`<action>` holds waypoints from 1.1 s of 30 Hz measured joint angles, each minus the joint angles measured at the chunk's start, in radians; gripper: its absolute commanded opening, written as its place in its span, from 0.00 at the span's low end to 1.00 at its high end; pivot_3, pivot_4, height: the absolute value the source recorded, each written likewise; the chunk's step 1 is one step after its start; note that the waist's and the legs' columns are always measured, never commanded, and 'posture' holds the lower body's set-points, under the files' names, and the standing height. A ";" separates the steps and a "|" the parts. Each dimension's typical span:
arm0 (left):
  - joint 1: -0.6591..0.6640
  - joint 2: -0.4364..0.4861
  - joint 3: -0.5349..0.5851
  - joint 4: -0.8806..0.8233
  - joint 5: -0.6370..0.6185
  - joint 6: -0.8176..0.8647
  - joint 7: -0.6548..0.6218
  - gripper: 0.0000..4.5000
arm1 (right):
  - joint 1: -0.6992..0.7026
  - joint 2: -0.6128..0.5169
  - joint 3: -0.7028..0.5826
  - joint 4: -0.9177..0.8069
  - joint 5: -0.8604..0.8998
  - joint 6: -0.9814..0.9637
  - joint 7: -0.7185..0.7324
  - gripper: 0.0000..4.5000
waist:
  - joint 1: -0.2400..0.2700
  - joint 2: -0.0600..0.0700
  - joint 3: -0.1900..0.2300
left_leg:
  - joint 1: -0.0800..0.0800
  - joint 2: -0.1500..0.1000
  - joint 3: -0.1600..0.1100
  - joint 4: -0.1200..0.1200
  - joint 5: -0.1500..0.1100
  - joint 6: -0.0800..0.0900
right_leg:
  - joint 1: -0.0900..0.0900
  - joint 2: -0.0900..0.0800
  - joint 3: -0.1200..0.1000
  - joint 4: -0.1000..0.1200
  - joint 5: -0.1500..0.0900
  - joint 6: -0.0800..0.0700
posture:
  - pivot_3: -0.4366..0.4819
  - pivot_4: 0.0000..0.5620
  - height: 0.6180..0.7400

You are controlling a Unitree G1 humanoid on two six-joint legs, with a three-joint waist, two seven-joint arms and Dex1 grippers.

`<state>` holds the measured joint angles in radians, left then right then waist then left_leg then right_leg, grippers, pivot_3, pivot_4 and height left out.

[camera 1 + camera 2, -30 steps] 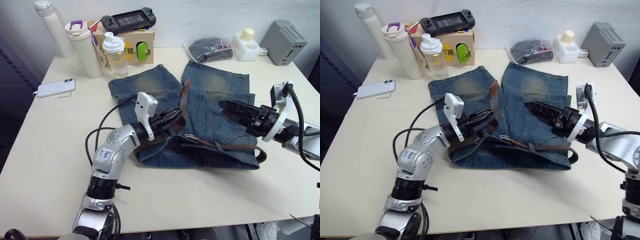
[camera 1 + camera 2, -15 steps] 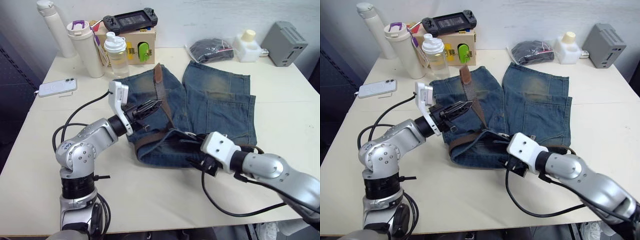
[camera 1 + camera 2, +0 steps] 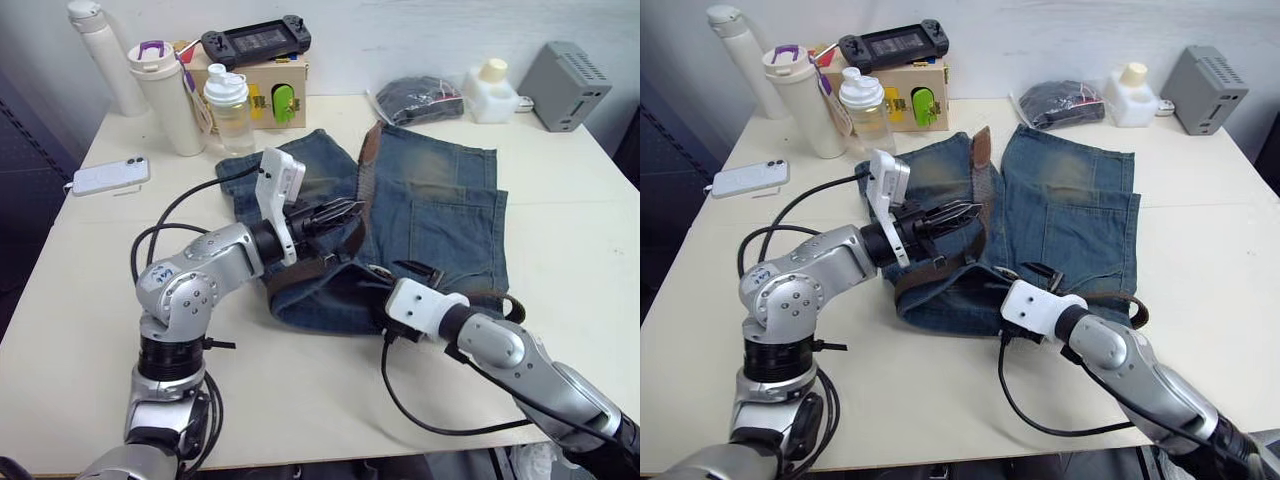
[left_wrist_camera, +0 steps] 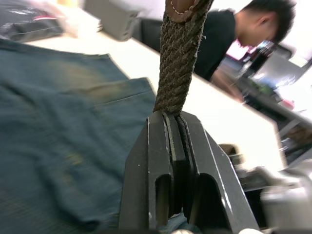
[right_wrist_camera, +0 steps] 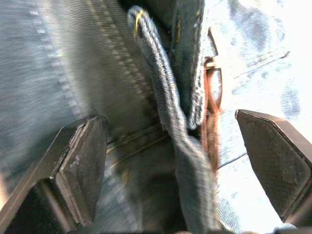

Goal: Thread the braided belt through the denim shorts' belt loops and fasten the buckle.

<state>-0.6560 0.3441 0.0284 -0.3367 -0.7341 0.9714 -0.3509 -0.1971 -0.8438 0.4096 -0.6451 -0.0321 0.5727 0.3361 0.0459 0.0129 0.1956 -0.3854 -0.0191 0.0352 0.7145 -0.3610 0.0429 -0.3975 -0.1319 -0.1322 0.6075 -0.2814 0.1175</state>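
Faded blue denim shorts (image 3: 420, 215) lie flat in the middle of the table (image 3: 90, 300), the waistband toward the robot and the legs toward the wall. The braided belt (image 3: 980, 185) runs along the waistband, then rises over the left leg, its tan tip reaching the far hem. The left gripper (image 3: 348, 213) is clamped on this free part of the belt. The right gripper (image 3: 385, 300) is at the waistband with its fingers spread apart, holding nothing.

I judge the task to be about halfway. The belt seems to pass under some belt loops (image 5: 161, 83) on the right part of the waist, but the tip end is still loose, and the buckle (image 3: 1010, 274), lying near the waist centre, is not fastened.

The left wrist view shows what the head views cannot: the woven strap pinched tightly between the two black pads, and a person sitting beyond the table. The right wrist view shows a denim fold standing between the open fingers (image 5: 80, 161), with a brown strip beside it.
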 measured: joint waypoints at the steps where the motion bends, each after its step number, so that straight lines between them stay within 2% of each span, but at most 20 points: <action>1: 0.010 0.050 -0.021 -0.003 0.033 -0.018 -0.022 0.00 | 0.008 0.008 -0.005 -0.004 -0.010 0.000 0.002 1.00 | -0.002 0.000 0.000 | 0.001 0.000 0.000 0.000 0.000 0.000 | 0.000 0.000 0.000 0.000 0.000 0.000 | 0.48 0.27 0.59; 3: 0.044 0.171 -0.092 -0.016 0.119 -0.073 -0.075 0.00 | 0.015 0.027 -0.007 -0.009 -0.030 0.006 0.004 1.00 | -0.009 0.000 0.000 | 0.001 0.000 0.001 -0.001 0.000 -0.001 | 0.000 0.000 0.000 0.001 -0.001 -0.001 | 0.48 0.27 0.59; 4: 0.076 0.276 -0.172 -0.022 0.210 -0.130 -0.124 0.00 | 0.017 0.035 -0.007 -0.012 -0.047 0.014 0.006 1.00 | -0.014 0.000 0.000 | 0.002 0.000 0.002 -0.002 0.000 -0.001 | 0.000 0.000 0.000 0.000 -0.001 -0.001 | 0.48 0.27 0.59; 6: 0.125 0.401 -0.289 -0.026 0.368 -0.237 -0.180 0.00 | 0.017 0.041 -0.007 -0.015 -0.082 0.017 0.009 1.00 | -0.017 0.000 0.000 | 0.002 0.000 0.002 -0.003 -0.001 -0.001 | 0.000 0.000 0.000 -0.001 -0.001 -0.001 | 0.48 0.27 0.59; 8: 0.150 0.450 -0.349 -0.024 0.466 -0.308 -0.207 0.00 | 0.016 0.059 -0.007 -0.014 -0.112 0.021 0.009 1.00 | -0.015 0.000 0.000 | 0.001 -0.001 0.001 -0.003 -0.001 -0.001 | 0.000 -0.001 0.000 -0.001 -0.001 -0.001 | 0.48 0.27 0.59; 13: 0.163 0.462 -0.407 -0.035 0.624 -0.393 -0.233 0.00 | 0.010 0.098 -0.007 -0.010 -0.184 0.038 0.017 1.00 | -0.017 0.000 0.000 | 0.000 0.000 0.000 -0.002 -0.001 -0.001 | 0.000 -0.001 0.001 -0.001 -0.001 -0.001 | 0.48 0.27 0.59; 16: 0.177 0.461 -0.422 -0.051 0.677 -0.402 -0.243 0.00 | 0.011 0.112 -0.006 -0.008 -0.209 0.041 0.029 0.82 | -0.019 0.000 0.000 | 0.000 0.000 0.000 -0.002 -0.001 -0.001 | -0.001 0.000 0.001 0.000 -0.001 -0.002 | 0.48 0.27 0.59; 18: 0.192 0.457 -0.422 -0.066 0.703 -0.404 -0.251 0.00 | 0.015 0.119 -0.006 -0.007 -0.226 0.049 0.041 0.60 | -0.019 0.000 0.000 | 0.000 0.000 0.000 -0.002 -0.001 -0.001 | -0.001 -0.001 0.001 0.000 -0.001 -0.002 | 0.48 0.27 0.59; 20: 0.200 0.451 -0.421 -0.076 0.713 -0.403 -0.255 0.00 | 0.019 0.128 -0.005 -0.007 -0.230 0.059 0.053 0.43 | -0.018 0.000 0.000 | 0.000 0.000 0.000 -0.001 0.000 -0.001 | 0.000 -0.001 0.001 0.000 -0.001 -0.002 | 0.48 0.27 0.59; 21: 0.204 0.446 -0.420 -0.082 0.722 -0.401 -0.259 0.00 | 0.024 0.130 -0.005 -0.007 -0.239 0.064 0.064 0.28 | -0.017 0.000 0.000 | 0.000 0.000 0.000 -0.001 0.000 -0.001 | 0.000 -0.001 0.001 0.000 -0.001 -0.002 | 0.48 0.27 0.59; 22: 0.207 0.443 -0.418 -0.082 0.727 -0.401 -0.263 0.00 | 0.027 0.131 -0.005 -0.007 -0.244 0.070 0.069 0.18 | -0.017 0.000 0.000 | 0.000 0.000 0.000 -0.001 0.000 -0.001 | 0.000 -0.001 0.001 0.001 -0.001 -0.002 | 0.48 0.27 0.59; 24: 0.220 0.439 -0.410 -0.087 0.738 -0.401 -0.268 0.00 | 0.033 0.135 -0.005 -0.007 -0.252 0.090 0.084 0.00 | -0.018 0.000 0.000 | 0.000 0.000 0.000 -0.001 0.000 -0.001 | 0.000 -0.001 0.001 0.001 -0.001 -0.002 | 0.48 0.27 0.59; 33: 0.224 0.370 -0.392 -0.085 0.761 -0.365 -0.295 0.00 | -0.003 0.247 -0.016 -0.010 -0.271 0.193 0.100 0.00 | -0.017 0.000 0.000 | 0.000 0.000 0.000 0.000 0.000 -0.001 | 0.000 -0.001 0.001 0.003 -0.001 -0.002 | 0.48 0.27 0.59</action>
<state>-0.4319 0.7141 -0.3636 -0.4218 0.0265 0.6064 -0.6456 -0.2000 -0.5969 0.3938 -0.6551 -0.3028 0.7653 0.4365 0.0286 0.0129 0.1953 -0.3851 -0.0193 0.0354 0.7144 -0.3614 0.0423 -0.3980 -0.1333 -0.1316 0.6100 -0.2823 0.1160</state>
